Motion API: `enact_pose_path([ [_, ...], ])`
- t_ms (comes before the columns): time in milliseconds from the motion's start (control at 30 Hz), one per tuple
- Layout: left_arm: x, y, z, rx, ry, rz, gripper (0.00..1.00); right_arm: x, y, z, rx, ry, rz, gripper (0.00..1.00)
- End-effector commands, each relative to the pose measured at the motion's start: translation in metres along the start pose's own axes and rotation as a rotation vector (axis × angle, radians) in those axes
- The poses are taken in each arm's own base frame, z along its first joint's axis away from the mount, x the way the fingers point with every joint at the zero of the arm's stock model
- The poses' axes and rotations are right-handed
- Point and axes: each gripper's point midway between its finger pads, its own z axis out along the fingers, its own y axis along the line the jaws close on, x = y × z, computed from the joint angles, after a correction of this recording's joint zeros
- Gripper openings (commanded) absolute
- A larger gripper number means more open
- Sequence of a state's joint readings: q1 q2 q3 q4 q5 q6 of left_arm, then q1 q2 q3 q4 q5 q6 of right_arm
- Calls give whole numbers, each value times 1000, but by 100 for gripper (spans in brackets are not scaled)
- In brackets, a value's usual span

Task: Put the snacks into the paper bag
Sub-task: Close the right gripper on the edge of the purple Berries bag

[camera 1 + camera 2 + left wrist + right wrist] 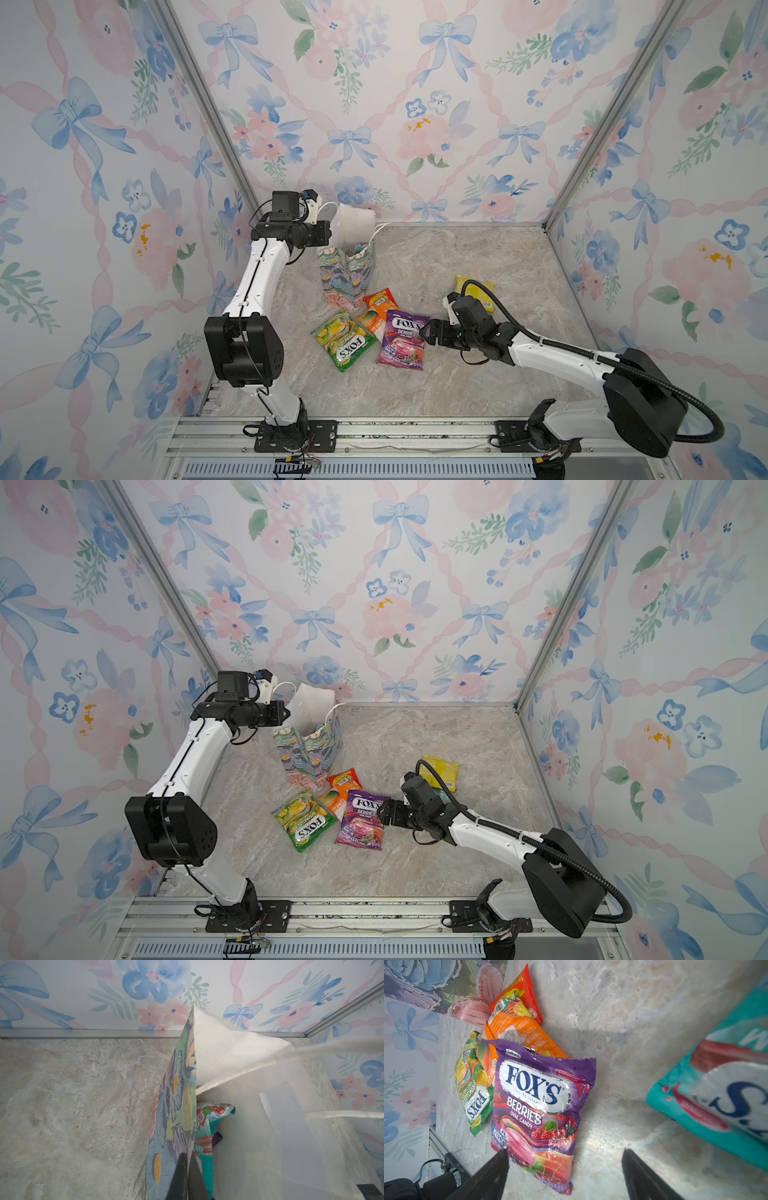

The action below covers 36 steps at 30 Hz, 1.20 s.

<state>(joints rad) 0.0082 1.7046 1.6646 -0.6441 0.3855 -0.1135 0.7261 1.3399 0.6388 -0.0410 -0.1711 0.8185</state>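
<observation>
The paper bag [347, 266] stands upright at the back left in both top views. My left gripper [188, 1167] is shut on its printed wall at the rim. Inside lies a teal packet [204, 1126] with something purple beside it. On the table in front lie a purple FOX'S packet [402, 338], a green one [343, 338] and an orange one [376, 320]. My right gripper [564, 1151] stands open just right of the purple packet [537, 1105], one finger at its corner, holding nothing. A yellow bag [473, 289] and a teal packet [716, 1095] lie by the right arm.
The marble table [478, 374] is boxed in by flower-papered walls with metal corner posts [582, 137]. A metal rail [374, 432] runs along the front edge and carries both arm bases. The bag's white cord handles [332, 1047] hang loose over its mouth.
</observation>
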Motion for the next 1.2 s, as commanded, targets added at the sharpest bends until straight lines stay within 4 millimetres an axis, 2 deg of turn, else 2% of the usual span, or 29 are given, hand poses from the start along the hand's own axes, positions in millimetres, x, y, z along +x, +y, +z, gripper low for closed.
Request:
enact_pose_path([
  [0,5,3,0,-12,9,7,0,-4,10,-1,-97,-29,97,90],
  [67,5,3,0,-12,9,7,0,-1,11,1,-122,-24,113,91],
  [200,5,3,0,-11,9,7,0,2,12,3,-155,-25,131,100],
  [433,6,3,2,-12,13,6,0,4,8,12,-157,-11,155,97],
  [600,6,3,2,-12,12,8,0,8,8,22,-177,7,188,100],
  [1167,5,1,0,-11,9,12,0,15,11,53,-236,60,265,79],
])
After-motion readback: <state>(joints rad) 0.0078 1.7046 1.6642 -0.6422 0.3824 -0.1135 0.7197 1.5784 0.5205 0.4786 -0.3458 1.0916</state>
